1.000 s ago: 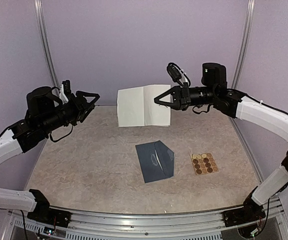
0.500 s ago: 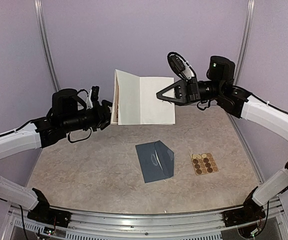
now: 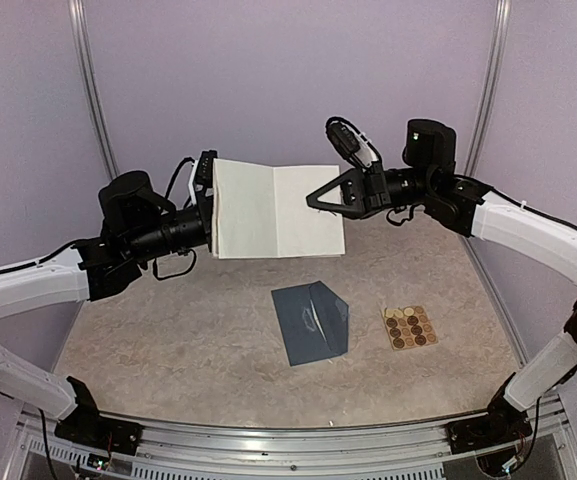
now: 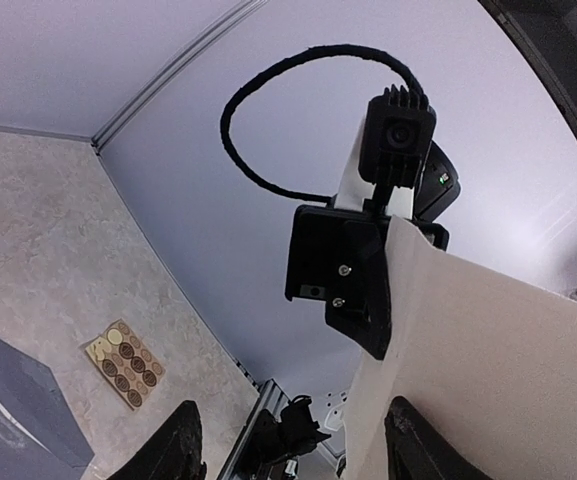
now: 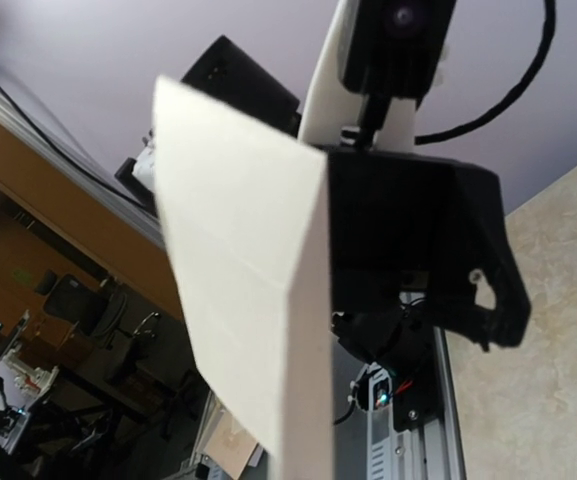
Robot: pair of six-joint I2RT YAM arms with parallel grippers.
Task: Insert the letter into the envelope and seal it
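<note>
The letter [image 3: 273, 210], a cream sheet with one vertical fold, hangs in the air above the back of the table. My right gripper [image 3: 313, 200] is shut on its right part and carries it. My left gripper [image 3: 208, 197] is at the sheet's left edge. In the left wrist view my left gripper [image 4: 293, 408] is part open, and the letter's edge [image 4: 468, 350] stands just inside the right finger [image 4: 413, 440]. In the right wrist view the letter [image 5: 248, 280] hides my own fingers. The slate-blue envelope [image 3: 311, 322] lies flat on the table below, and one corner shows in the left wrist view [image 4: 8, 420].
A tan sheet of round brown stickers [image 3: 410, 327] lies right of the envelope and also shows in the left wrist view [image 4: 125, 362]. Purple walls with metal posts [image 3: 88, 90] close in the marbled table [image 3: 168, 330].
My left arm has swung right and up to the letter's left edge. The right gripper has raised the letter a little, and the sheet now faces the camera flatter.
</note>
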